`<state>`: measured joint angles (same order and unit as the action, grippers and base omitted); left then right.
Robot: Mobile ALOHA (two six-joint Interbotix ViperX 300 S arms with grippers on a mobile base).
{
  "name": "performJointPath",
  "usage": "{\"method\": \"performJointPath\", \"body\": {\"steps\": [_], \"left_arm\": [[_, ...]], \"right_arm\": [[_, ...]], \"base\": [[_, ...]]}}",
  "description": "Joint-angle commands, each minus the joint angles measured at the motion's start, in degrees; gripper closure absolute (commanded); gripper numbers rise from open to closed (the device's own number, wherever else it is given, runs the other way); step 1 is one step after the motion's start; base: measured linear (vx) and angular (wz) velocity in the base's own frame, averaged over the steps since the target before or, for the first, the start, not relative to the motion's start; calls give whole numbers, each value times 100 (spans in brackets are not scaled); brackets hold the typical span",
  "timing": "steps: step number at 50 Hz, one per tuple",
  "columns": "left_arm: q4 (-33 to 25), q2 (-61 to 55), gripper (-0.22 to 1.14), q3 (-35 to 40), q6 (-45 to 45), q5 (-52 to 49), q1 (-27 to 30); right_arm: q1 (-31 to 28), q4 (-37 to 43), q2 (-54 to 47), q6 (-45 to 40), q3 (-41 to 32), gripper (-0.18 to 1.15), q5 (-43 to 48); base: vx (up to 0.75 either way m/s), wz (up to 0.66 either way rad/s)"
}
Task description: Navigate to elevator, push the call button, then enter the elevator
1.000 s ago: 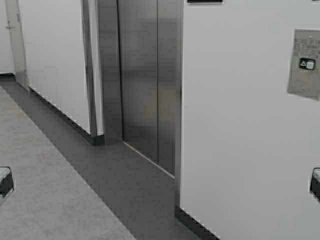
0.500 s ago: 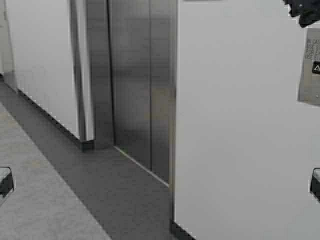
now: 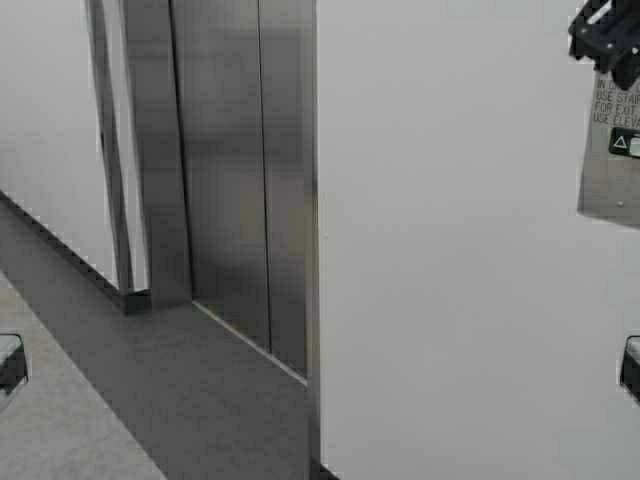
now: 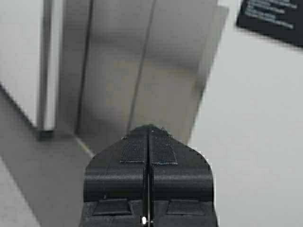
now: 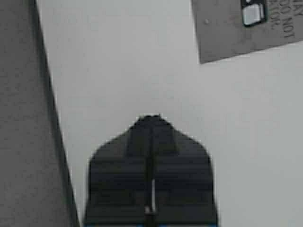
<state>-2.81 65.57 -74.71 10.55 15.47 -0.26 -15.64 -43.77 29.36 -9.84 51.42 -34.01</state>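
Note:
The elevator (image 3: 240,190) has shut brushed-steel doors with a dark centre seam, at left of centre in the high view and ahead in the left wrist view (image 4: 142,80). The call button plate (image 3: 610,170) is grey metal on the white wall at the right edge, with a white button (image 3: 622,143) in a black surround. My right gripper (image 3: 603,38) is raised at the top right, just above the plate. In the right wrist view it (image 5: 150,118) is shut and empty, facing the wall, with the plate (image 5: 232,40) off to one side. My left gripper (image 4: 149,127) is shut, empty, pointing at the doors.
A wide white wall (image 3: 450,260) stands close ahead between the doors and the plate. A dark floor strip (image 3: 200,400) runs along the wall, with lighter floor (image 3: 50,440) at lower left. A black sign (image 4: 272,19) hangs on the wall.
The robot has moved forward and to the right: doors and wall shift left and look nearer. My right gripper has come down into view beside the plate.

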Motion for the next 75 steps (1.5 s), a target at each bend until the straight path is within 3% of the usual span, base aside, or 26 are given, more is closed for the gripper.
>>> {"method": "performJointPath", "body": {"steps": [1, 11, 26, 34, 75], "left_arm": [[-70, -26, 90, 97, 9, 26, -9], [-97, -9, 89, 132, 62, 26, -9], [-97, 123, 90, 132, 158, 18, -9], [-97, 167, 90, 132, 167, 18, -18], [-105, 167, 89, 105, 123, -18, -9]], "right_arm": [[-105, -580, -176, -325, -114, 91, -141], [-431, -1731, -738, -1090, -105, 91, -1011], [-475, -3762, -1916, -2725, -141, 91, -1336], [-439, -4421, -2584, -3401, -422, 91, -1336], [1055, -5476, -4720, -3498, -2215, 91, -870]], "base": [[10, -3], [7, -2], [4, 2], [2, 2], [0, 0]]}}
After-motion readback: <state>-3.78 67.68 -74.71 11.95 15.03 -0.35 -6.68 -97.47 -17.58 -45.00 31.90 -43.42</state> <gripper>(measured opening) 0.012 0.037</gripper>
